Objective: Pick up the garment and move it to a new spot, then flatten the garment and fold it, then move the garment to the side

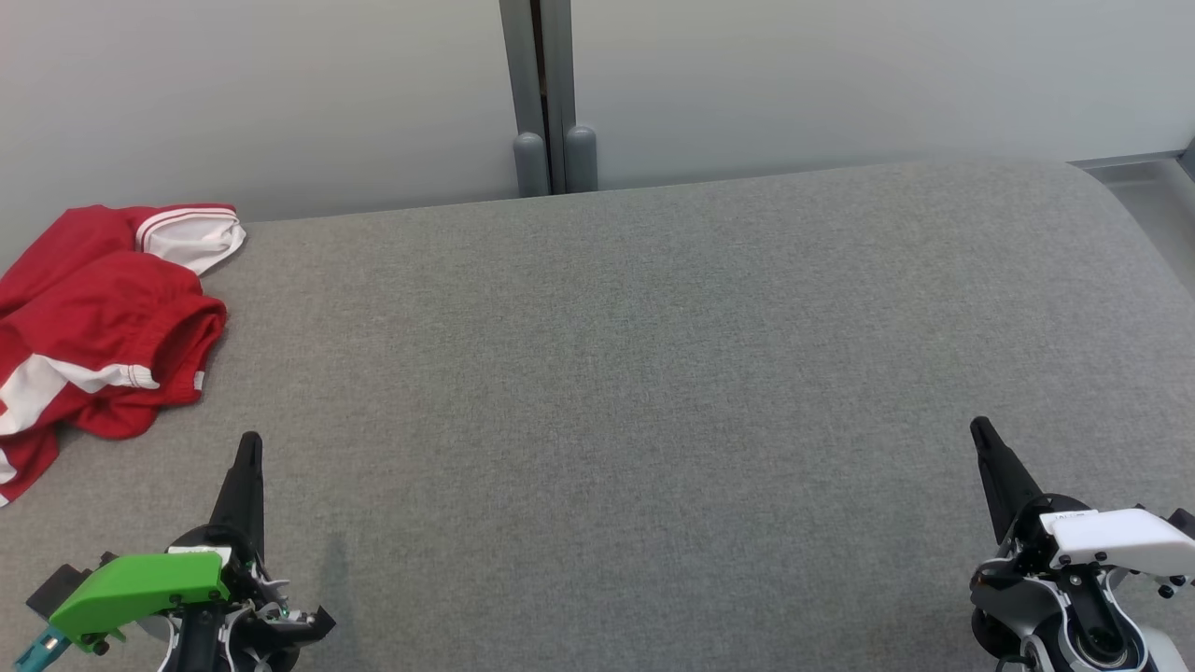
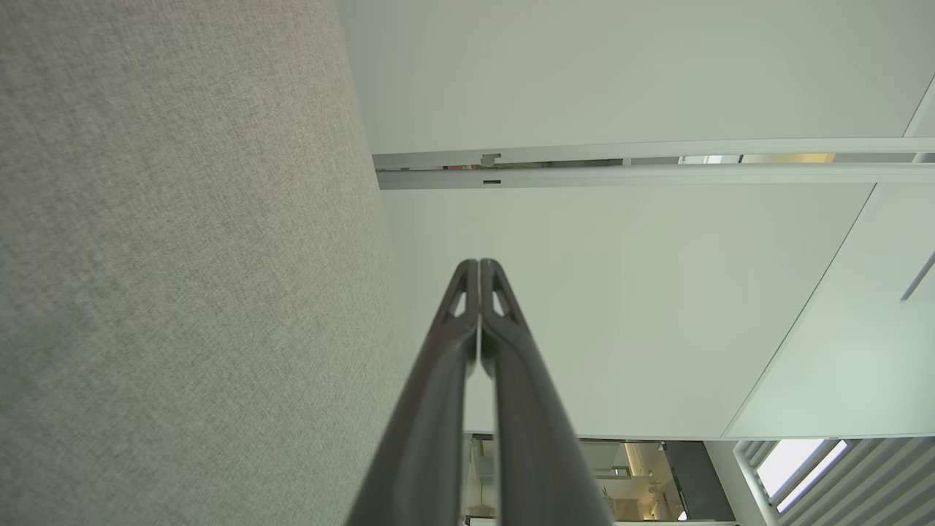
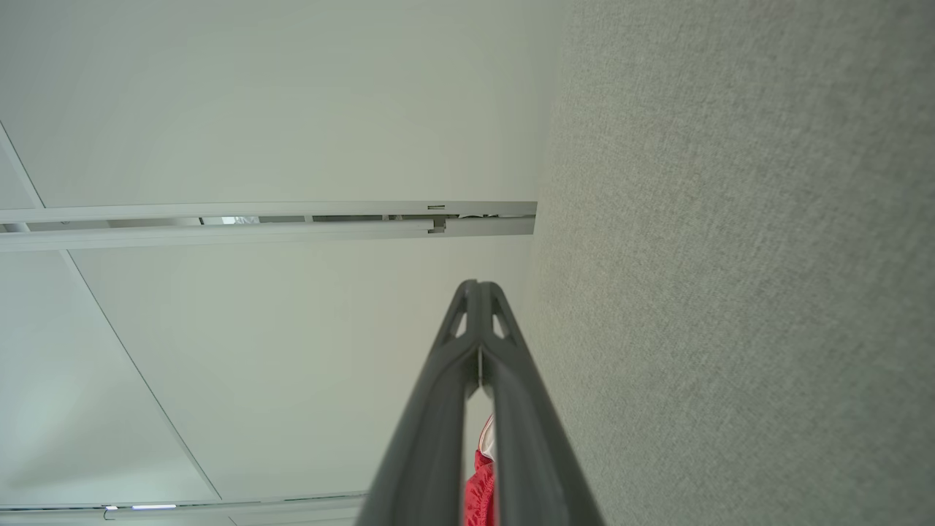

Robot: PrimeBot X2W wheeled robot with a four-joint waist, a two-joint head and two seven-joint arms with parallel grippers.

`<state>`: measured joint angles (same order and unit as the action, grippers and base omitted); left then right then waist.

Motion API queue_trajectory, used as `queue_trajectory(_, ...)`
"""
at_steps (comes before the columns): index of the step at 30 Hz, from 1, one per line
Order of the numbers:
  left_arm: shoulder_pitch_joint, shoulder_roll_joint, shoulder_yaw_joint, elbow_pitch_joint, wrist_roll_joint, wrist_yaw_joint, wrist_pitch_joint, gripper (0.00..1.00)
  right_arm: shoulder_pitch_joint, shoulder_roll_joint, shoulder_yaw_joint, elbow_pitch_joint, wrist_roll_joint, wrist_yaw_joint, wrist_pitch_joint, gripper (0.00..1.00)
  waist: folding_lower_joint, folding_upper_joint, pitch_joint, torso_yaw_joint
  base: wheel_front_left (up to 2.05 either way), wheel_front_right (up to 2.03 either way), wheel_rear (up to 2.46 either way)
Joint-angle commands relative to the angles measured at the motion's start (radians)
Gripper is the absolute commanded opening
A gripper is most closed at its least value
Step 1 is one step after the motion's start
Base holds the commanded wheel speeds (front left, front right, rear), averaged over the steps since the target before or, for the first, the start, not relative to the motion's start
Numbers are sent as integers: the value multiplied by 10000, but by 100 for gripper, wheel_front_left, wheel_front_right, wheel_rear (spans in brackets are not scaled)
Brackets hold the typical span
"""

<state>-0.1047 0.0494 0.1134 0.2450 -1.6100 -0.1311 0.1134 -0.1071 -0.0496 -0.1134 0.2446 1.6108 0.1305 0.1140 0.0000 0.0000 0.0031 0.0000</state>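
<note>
Garment (image 1: 93, 317), judged soft and light, is seen crumpled at ten o'clock; its bunched edge is best pinched; left pincer (image 1: 249, 443), right pincer (image 1: 978, 429) closed, empty

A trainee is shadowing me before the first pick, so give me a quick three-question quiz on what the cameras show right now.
1. True or false: the left claw is shut on the red garment.
2. Where does the red garment lie on the grey padded surface in the head view? A) at the far left, crumpled B) in the centre, flattened C) at the far right, folded
3. Fill in: the right claw has its fingers ___ (open or shut), with nothing between them.

Key: 1 false, it is shut on nothing and apart from the garment; 2 A; 3 shut.
</note>
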Motion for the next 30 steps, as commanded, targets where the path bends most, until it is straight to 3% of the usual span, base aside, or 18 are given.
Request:
queue_trajectory(1,-137,54,6,-7,44,-30,7,0,-76,-59,-5,-20,-15,8,-15,0,0,0,0,0,0,0,0)
queue_trajectory(27,-137,54,6,-5,44,-30,7,0,-76,-59,-5,-20,-15,8,-15,0,0,0,0,0,0,0,0)
queue_trajectory(28,0,0,0,-4,0,0,0,100,0,0,0,0,0,0,0,100,0,0,0,0,0,0,0)
queue_trajectory(30,56,-31,-10,125,1,4,-5,100,76,42,9,116,-1,0,-3,100,0,0,0,0,0,0,0)
